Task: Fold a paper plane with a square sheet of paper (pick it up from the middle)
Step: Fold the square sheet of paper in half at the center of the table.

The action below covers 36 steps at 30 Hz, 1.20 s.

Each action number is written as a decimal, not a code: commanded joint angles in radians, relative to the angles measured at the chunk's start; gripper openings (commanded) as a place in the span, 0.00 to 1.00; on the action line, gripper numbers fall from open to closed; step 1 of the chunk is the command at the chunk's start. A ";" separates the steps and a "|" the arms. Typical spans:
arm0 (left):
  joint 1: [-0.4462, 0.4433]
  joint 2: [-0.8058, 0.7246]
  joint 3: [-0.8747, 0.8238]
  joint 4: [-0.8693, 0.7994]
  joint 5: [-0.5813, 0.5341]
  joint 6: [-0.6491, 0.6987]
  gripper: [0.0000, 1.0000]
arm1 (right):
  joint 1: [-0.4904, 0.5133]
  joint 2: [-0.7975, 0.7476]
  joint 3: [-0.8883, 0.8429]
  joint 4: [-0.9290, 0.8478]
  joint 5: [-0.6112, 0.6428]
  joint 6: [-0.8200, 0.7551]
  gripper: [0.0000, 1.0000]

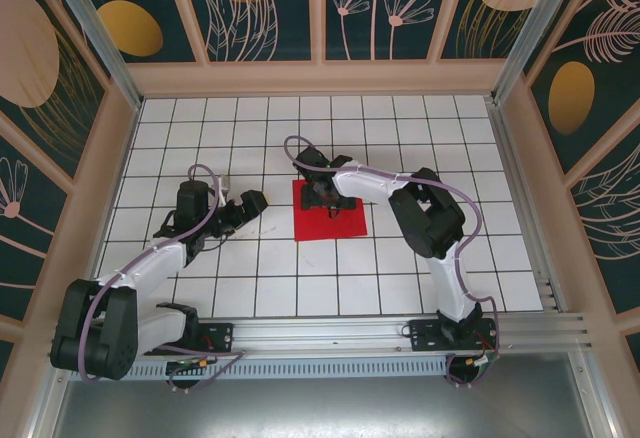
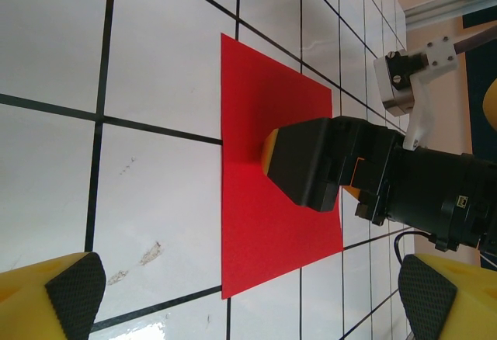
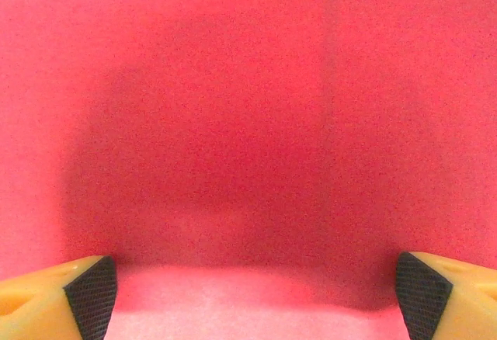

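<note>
My right jaws stand wide over the middle of the square sheet of paper (image 1: 340,226), flat on the worktop (image 1: 250,278). My left jaws hang wide nearby. I should pinch slowly so it lifts, not slides.

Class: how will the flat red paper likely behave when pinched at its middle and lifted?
The paper lies thin and flat, so its edges will probably droop when lifted. It looks light; on the glossy table it may slide before buckling.
</note>
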State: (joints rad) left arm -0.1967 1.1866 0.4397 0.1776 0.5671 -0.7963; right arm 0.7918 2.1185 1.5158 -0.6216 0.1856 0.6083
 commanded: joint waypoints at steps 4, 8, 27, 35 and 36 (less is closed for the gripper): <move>-0.006 0.000 0.018 -0.015 -0.006 0.026 0.99 | -0.001 0.085 -0.045 -0.045 -0.053 0.004 0.91; -0.006 0.001 0.016 -0.020 -0.006 0.027 0.99 | -0.002 0.084 -0.033 -0.047 -0.052 0.004 0.90; -0.005 -0.013 0.015 -0.037 -0.010 0.030 0.99 | -0.026 -0.093 -0.022 0.009 -0.056 0.031 0.47; -0.006 -0.012 0.020 -0.038 -0.012 0.026 0.99 | -0.072 -0.290 -0.171 0.267 -0.284 0.104 0.40; -0.006 -0.013 0.021 -0.038 -0.012 0.025 0.99 | -0.084 -0.320 -0.212 0.343 -0.339 0.127 0.40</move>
State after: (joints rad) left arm -0.1967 1.1866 0.4397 0.1524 0.5636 -0.7864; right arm 0.7380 1.8950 1.3766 -0.4622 0.0025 0.6720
